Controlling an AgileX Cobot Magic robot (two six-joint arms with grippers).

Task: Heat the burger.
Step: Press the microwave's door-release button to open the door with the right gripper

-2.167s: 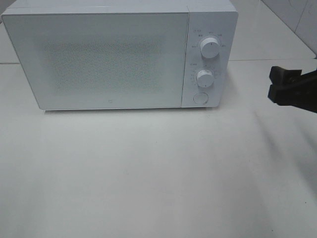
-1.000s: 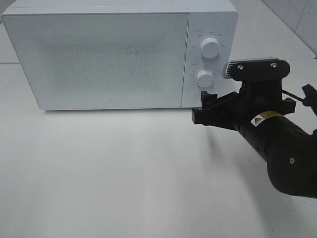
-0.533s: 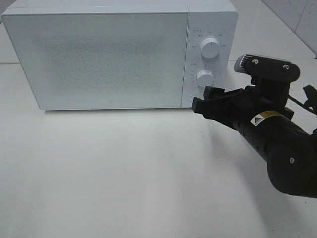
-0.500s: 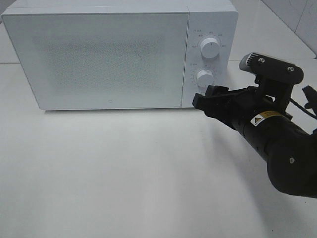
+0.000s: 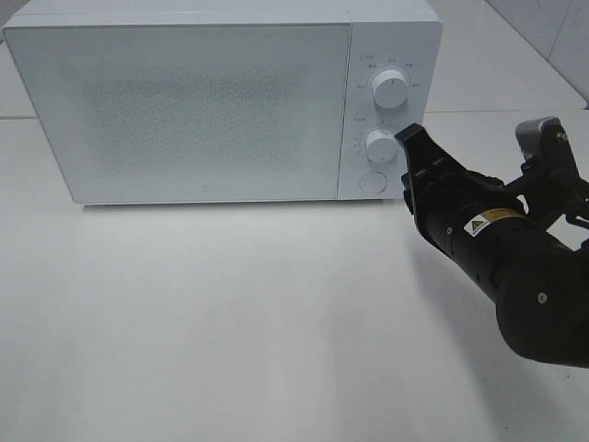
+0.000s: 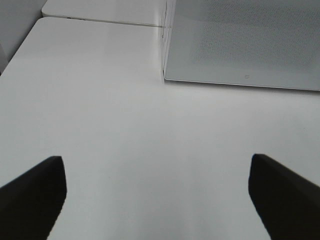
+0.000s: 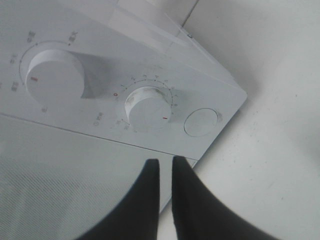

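We see a white microwave (image 5: 184, 110) filling the upper left and centre of the high view, standing on a plain white table (image 5: 230, 322). Its wide door (image 5: 184, 101) is closed, and the window is speckled and frosted, so nothing behind it can be made out. We cannot tell where the burger is or how it looks, since no view shows it. On the narrow control panel (image 5: 405, 55) at the microwave's right end, an upper knob (image 5: 390, 91) sits above a lower knob (image 5: 380, 146), with a round button (image 5: 371, 180) beneath them. Each knob is white and carries a small red line in the right wrist view. The right arm (image 5: 515, 276), black and bulky, reaches in from the lower right of the high view. It puts the right tool (image 5: 408, 136) just beside the right edge of the lower knob, though we cannot tell whether it touches. In the right wrist view its two dark fingers (image 7: 145, 200) are pressed almost together, with only a thin slit between them and nothing pinched in it. They point at the panel near the lower knob. The left tool (image 6: 155, 159) shows only in its own wrist view. There its two dark fingers (image 6: 35, 195) are spread wide apart over bare table, with the microwave's front corner ahead of them.
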